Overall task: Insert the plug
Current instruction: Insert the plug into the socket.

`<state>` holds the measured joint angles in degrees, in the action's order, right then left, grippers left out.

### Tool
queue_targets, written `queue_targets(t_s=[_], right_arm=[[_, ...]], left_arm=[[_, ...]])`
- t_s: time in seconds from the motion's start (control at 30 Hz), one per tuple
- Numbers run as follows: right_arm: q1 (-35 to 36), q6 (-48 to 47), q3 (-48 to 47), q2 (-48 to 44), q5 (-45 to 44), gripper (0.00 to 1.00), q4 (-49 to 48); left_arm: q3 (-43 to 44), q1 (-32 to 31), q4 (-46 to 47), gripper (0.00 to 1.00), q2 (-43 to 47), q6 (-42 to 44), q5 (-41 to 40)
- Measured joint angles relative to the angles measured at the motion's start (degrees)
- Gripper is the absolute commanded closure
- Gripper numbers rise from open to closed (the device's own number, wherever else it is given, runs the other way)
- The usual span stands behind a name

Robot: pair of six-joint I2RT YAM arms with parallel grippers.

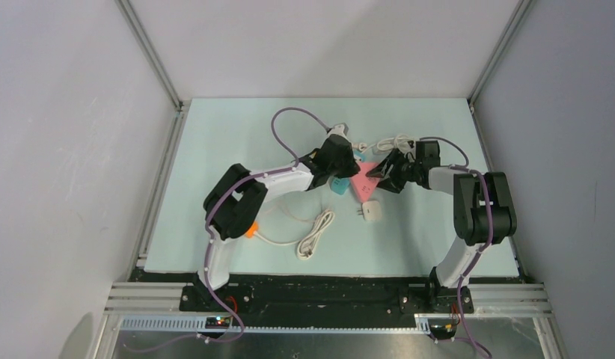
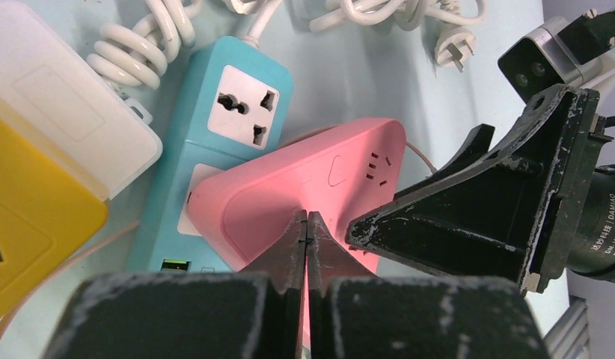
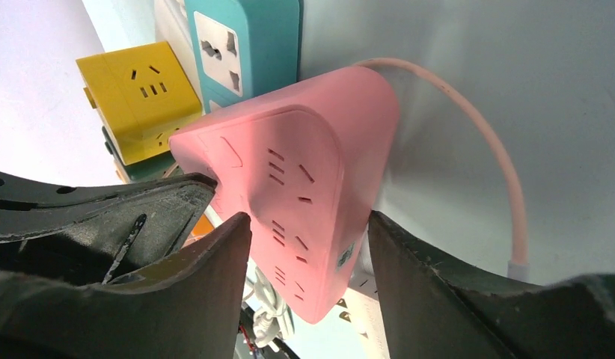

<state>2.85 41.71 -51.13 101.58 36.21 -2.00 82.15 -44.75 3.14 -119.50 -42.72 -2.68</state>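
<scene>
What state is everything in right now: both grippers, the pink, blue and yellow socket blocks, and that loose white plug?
left gripper: shut, tips over the pink power strip.
right gripper: open, straddling the pink power strip.
pink power strip: sockets empty, lying partly over the blue power strip.
blue power strip: visible socket empty.
yellow socket cube: visible sockets empty.
white plug: loose, not inserted.
</scene>
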Motion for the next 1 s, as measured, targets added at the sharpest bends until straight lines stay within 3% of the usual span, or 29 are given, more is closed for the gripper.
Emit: queue_targets(t_s=[0.1, 0.67, 0.83, 1.0], right_arm=[[0.3, -0.3, 0.0, -0.3, 0.0, 0.27, 0.0], [1.1, -3.3, -0.1, -8.0, -4.6, 0.20, 6.6], [2.1, -4.5, 0.0, -13.3, -10.6, 0.20, 11.8], [7.3, -4.7, 2.7, -23.7, -22.7, 0.20, 16.4]], left_arm=[[-0.5, 0.2, 0.7, 1.00, 0.0, -0.8, 0.9], [-6.8, 3.3, 7.1, 1.00, 2.5, -3.9, 5.9], [-6.8, 3.3, 7.1, 1.00, 2.5, -3.9, 6.0], [-6.6, 3.4, 6.8, 1.00, 2.5, -3.8, 6.6]])
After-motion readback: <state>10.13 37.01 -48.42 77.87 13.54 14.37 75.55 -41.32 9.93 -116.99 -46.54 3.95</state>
